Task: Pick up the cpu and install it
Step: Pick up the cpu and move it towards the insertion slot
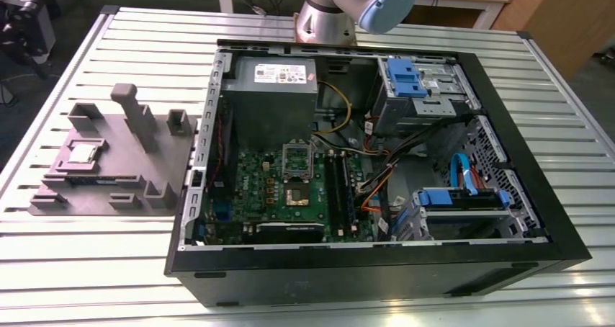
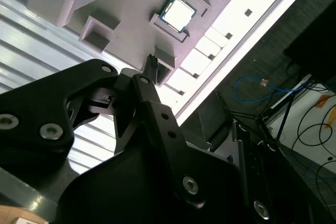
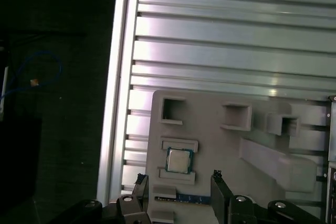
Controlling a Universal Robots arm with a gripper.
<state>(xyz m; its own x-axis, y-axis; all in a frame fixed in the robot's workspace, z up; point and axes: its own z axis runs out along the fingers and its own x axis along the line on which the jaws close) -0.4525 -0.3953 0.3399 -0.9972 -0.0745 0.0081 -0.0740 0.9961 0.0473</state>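
In the exterior view a slatted aluminium tabletop (image 1: 96,269) carried an open black computer case (image 1: 384,276) and, to the exterior view's left of it, a grey moulded fixture (image 1: 120,165). The cpu (image 1: 83,153) lay flat in a square recess of that fixture, silvery top up, well apart from the case. Inside the case a green motherboard (image 1: 259,190) lay flat with its silver socket frame (image 1: 297,154) raised. Beyond it sat a grey power supply (image 1: 274,96) bearing a white label (image 1: 279,73) whose print was too small to make out. Blue drive brackets (image 1: 404,75) stood on the exterior view's right side of the case, and the arm (image 1: 346,10) rose at the far edge of the tabletop. In the first wrist view the tool (image 3: 177,178) hung over the fixture (image 3: 220,150) with its two black fingers (image 3: 217,184) spread apart and nothing between them. The cpu (image 3: 179,160) sat in its recess near the fingertips, untouched, and no writing on its top could be read. In the second wrist view one black fingertip (image 2: 152,64) pointed toward the fixture (image 2: 131,3), where the cpu (image 2: 178,13) rested, green-edged and metal-topped, apart from the tool; a blue cable (image 2: 257,85) lay on the dark floor beside the tabletop (image 2: 31,19)
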